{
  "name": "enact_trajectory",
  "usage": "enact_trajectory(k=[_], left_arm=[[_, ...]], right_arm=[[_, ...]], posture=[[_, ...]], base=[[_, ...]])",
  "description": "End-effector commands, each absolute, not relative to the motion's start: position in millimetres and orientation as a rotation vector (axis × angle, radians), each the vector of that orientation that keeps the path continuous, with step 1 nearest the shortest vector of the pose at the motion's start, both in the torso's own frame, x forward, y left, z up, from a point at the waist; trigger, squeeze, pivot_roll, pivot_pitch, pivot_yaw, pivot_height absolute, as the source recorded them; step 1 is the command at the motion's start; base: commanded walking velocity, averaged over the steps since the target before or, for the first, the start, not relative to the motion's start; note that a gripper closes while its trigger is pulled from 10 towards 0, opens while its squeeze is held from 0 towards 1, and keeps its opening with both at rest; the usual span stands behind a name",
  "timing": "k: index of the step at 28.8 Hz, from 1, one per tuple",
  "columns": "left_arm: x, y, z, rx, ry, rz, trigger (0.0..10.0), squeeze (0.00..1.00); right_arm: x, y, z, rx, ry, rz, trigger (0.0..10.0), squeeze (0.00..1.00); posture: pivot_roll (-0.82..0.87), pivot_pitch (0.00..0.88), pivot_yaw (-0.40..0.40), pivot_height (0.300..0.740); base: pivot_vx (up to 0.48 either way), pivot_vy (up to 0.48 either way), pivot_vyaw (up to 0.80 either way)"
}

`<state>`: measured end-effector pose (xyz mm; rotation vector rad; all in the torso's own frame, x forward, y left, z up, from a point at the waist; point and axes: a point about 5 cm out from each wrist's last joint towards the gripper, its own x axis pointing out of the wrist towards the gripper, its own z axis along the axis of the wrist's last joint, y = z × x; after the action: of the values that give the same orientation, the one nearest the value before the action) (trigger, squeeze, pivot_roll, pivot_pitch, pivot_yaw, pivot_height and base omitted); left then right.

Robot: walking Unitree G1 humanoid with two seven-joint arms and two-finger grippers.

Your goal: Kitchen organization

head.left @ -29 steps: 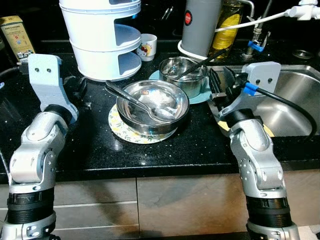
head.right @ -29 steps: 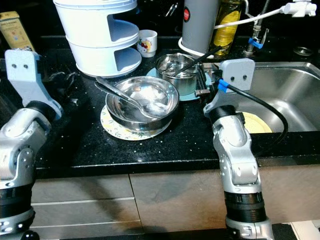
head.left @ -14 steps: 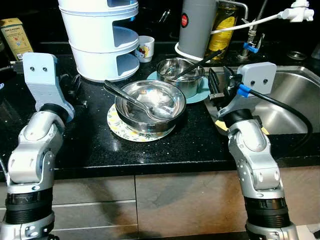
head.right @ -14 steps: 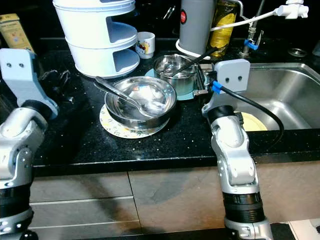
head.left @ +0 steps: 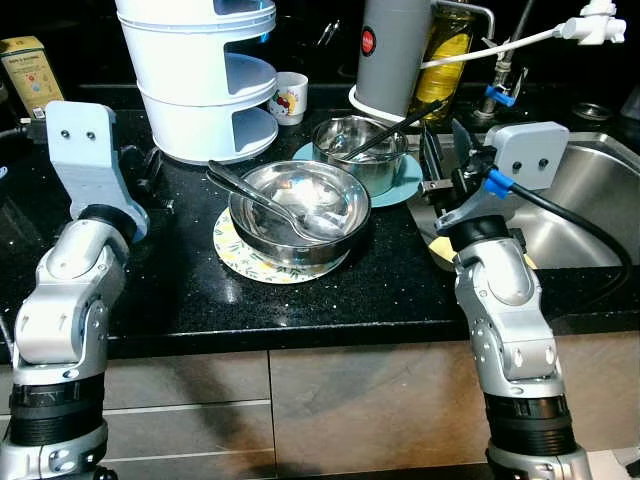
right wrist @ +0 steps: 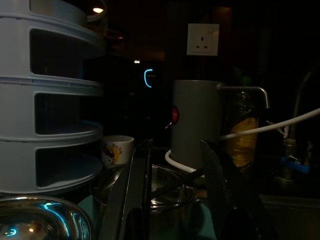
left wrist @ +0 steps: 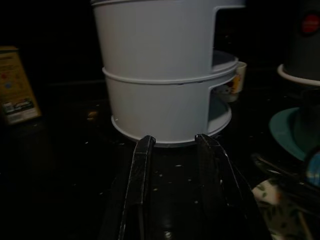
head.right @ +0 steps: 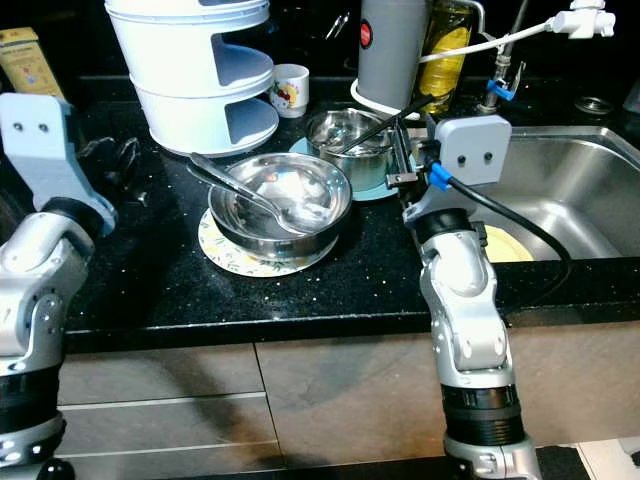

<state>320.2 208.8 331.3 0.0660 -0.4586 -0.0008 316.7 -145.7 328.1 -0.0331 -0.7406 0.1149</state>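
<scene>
A large steel bowl (head.left: pixel 300 205) with a spoon (head.left: pixel 262 198) in it sits on a patterned plate (head.left: pixel 233 250) in the middle of the black counter (head.left: pixel 300 300). Behind it a smaller steel pot (head.left: pixel 360 150) holding a black utensil stands on a teal plate (head.left: pixel 405 186). My right gripper (head.left: pixel 445 150) hovers open and holds nothing just right of the teal plate, at the sink's edge, pointing toward the pot (right wrist: pixel 165 195). My left gripper (left wrist: pixel 172 145) hovers open well above the counter, facing the white tiered rack (left wrist: pixel 160 75).
The white rack (head.left: pixel 205 70) stands back left with a small printed cup (head.left: pixel 290 95) beside it. A grey canister (head.left: pixel 395 50) and an oil bottle (head.left: pixel 455 40) stand behind the pot. The steel sink (head.left: pixel 590 190) holds a yellow plate (head.right: pixel 505 245). A yellow box (head.left: pixel 30 75) is far left.
My right gripper has risen slightly beside the teal plate. The left arm holds still. The head view has shifted a little.
</scene>
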Motion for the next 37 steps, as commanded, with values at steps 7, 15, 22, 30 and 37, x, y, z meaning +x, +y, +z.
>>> enact_trajectory(k=[7, 15, 22, 30, 37], left_arm=[[320.4, 201.1, 327.0, 0.066, -0.447, -0.087, 10.0, 0.0], [319.6, 204.9, 326.2, 0.077, -0.45, -0.081, 10.0, 0.0], [318.8, 211.1, 327.2, 0.069, -0.455, -0.052, 10.0, 0.0], [318.1, 209.1, 325.8, 0.036, -0.47, -0.089, 10.0, 0.0], [319.3, 214.2, 327.6, 0.021, -0.474, -0.097, 10.0, 0.0]], right_arm=[[317.9, -154.1, 322.6, -0.02, -0.685, 0.065, 10.0, 0.0], [323.3, -159.7, 313.2, -0.01, -0.629, 0.054, 10.0, 0.0], [323.6, -158.7, 312.0, 0.003, -0.615, 0.064, 10.0, 0.0], [323.1, -157.4, 310.2, 0.043, -0.61, 0.096, 10.0, 0.0], [323.6, -159.2, 307.8, 0.068, -0.605, 0.092, 10.0, 0.0]], posture=[[0.0, 0.168, 0.007, 0.74], [0.01, 0.172, 0.005, 0.74], [0.01, 0.176, 0.003, 0.74], [0.01, 0.17, 0.003, 0.74], [0.03, 0.135, 0.022, 0.74]], base=[[0.0, 0.0, 0.0], [0.0, 0.0, 0.0], [0.0, 0.0, 0.0], [0.0, 0.0, 0.0], [0.0, 0.0, 0.0]])
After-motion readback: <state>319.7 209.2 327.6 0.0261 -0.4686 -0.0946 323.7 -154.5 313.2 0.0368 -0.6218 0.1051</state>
